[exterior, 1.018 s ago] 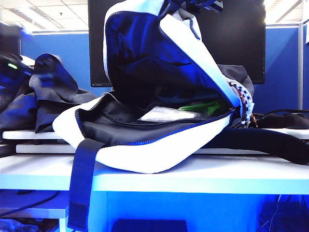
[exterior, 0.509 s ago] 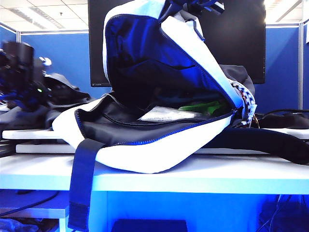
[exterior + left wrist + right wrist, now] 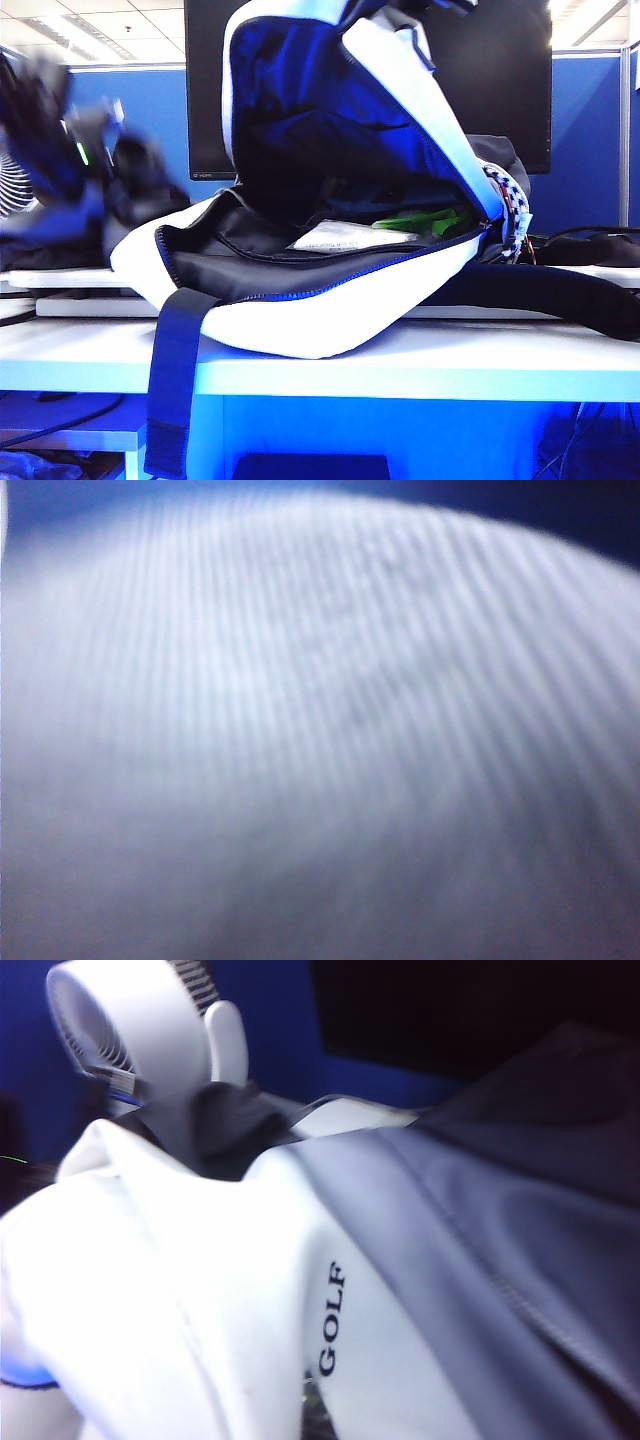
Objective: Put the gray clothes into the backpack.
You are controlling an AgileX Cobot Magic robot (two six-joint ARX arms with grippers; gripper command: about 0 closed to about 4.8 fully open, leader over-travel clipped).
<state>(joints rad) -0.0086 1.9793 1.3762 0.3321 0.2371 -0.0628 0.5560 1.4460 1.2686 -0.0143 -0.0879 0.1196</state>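
Observation:
The backpack lies on its side on the table, mouth wide open. Its white flap stands raised, navy lining showing. My right gripper is at the flap's top edge, shut on it; the right wrist view shows the white "GOLF" panel and gray panel, jaws hidden. The gray clothes lie heaped left of the backpack. My left gripper is a blur just above and left of them. A pale ribbed blur fills the left wrist view, hiding the jaws, so I cannot tell whether fabric is caught.
A white round fan stands at the far left, behind the clothes. A black monitor stands behind the backpack. A green item and a white packet lie inside it. A navy strap hangs over the table edge.
The left arm has moved up from the clothes and is now motion-blurred. The clothes heap, raised a second ago, sits lower. The backpack flap has shifted slightly to the right.

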